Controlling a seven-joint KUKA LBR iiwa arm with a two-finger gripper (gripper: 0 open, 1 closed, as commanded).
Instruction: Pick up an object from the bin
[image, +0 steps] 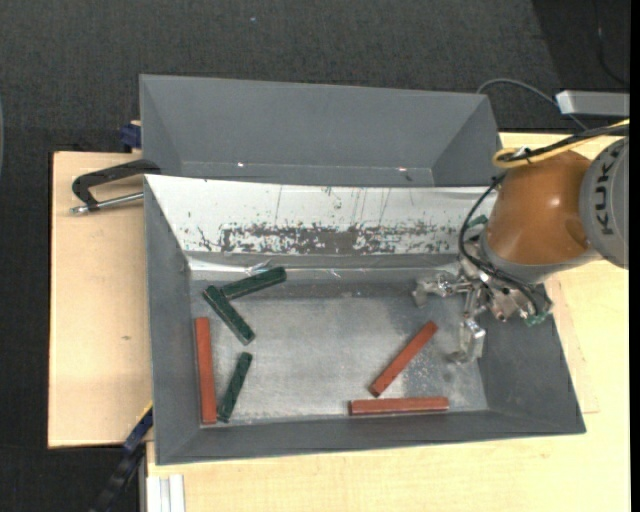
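My gripper (468, 336) hangs over the right part of the bin, just right of the upper end of a red bar (403, 358) that lies slanted on the floor. It does not touch that bar as far as I can see. A second red bar (398, 405) lies flat along the bin's front wall, below and left of the gripper.
On the left side of the bin lie a red bar (205, 370) along the left wall and three dark green bars (252, 284) (228, 313) (235, 385). The arm's orange cover and cables sit above the bin's right wall.
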